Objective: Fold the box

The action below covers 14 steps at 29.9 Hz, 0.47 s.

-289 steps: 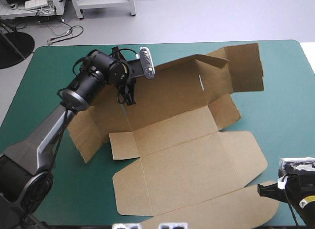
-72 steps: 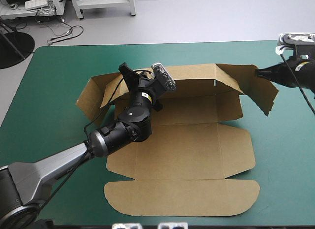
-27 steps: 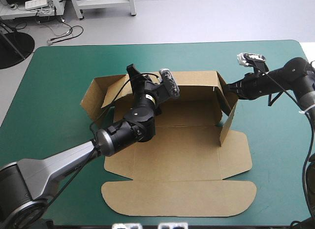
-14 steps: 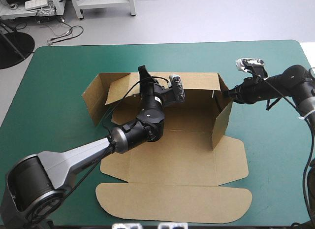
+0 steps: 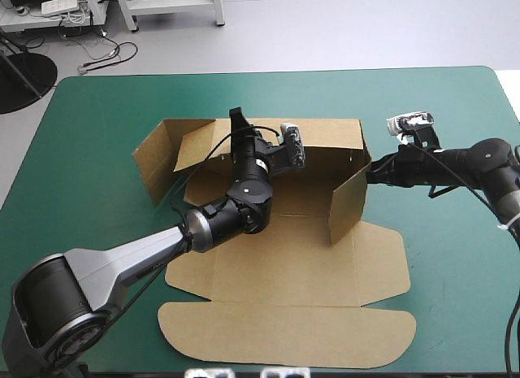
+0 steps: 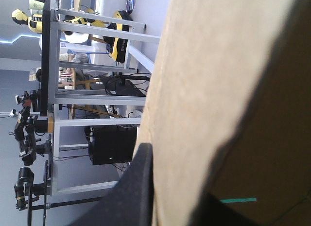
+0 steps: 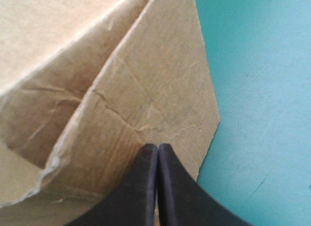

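Teal-green cover (image 5: 97, 110); box (image 5: 309, 260) against right fingers (image 7: 146, 187)

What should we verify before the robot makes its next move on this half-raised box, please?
1. Left gripper clamped on the far wall of the box: ok.
2. Right gripper shut, tip against the right side flap: ok.
3. Right side flap raised and swung inward: ok.
4. Left side flap folded in: not ok, it splays outward.
5. Lid lying flat on the teal-green cover: ok.
6. Right side flap square with the far wall at the corner: cannot tell.
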Motion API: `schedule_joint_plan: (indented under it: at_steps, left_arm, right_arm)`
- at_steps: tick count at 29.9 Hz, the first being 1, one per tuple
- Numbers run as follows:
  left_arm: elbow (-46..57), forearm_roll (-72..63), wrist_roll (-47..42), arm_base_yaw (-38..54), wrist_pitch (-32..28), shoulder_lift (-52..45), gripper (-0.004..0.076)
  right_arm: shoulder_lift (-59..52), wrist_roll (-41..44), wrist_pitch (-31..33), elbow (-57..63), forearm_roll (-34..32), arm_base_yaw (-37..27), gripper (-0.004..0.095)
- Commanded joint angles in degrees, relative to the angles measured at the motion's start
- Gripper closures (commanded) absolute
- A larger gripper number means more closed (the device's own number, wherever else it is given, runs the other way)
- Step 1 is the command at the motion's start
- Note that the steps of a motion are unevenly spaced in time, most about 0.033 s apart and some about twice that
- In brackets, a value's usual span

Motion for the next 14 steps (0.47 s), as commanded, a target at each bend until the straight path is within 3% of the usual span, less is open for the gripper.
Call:
schedule_joint_plan:
  at_steps: [1, 5, 11, 14]
  left_arm:
    - [-0.9, -1.3, -0.8, -0.2, -0.8, -1.6, 0.0734]
    - [-0.9, -1.3, -0.8, -0.2, -0.8, -1.6, 0.0734]
    - [-0.9, -1.3, -1.2, -0.2, -1.2, -1.6, 0.0734]
    - [-0.9, -1.3, -1.9, -0.2, -1.3, -1.6, 0.0734]
  right_arm:
    - [-3.0, -3.7, -1.1, 0.0, 2.7, -0.1, 0.0926]
    - [-3.0, -3.6, -0.9, 0.1, 1.5, -0.1, 0.0854]
    - [-3.0, -4.0, 3.8, 0.1, -4.5, -0.1, 0.0506]
    - [-3.0, -4.5, 4.4, 0.1, -6.6, -0.1, 0.0476]
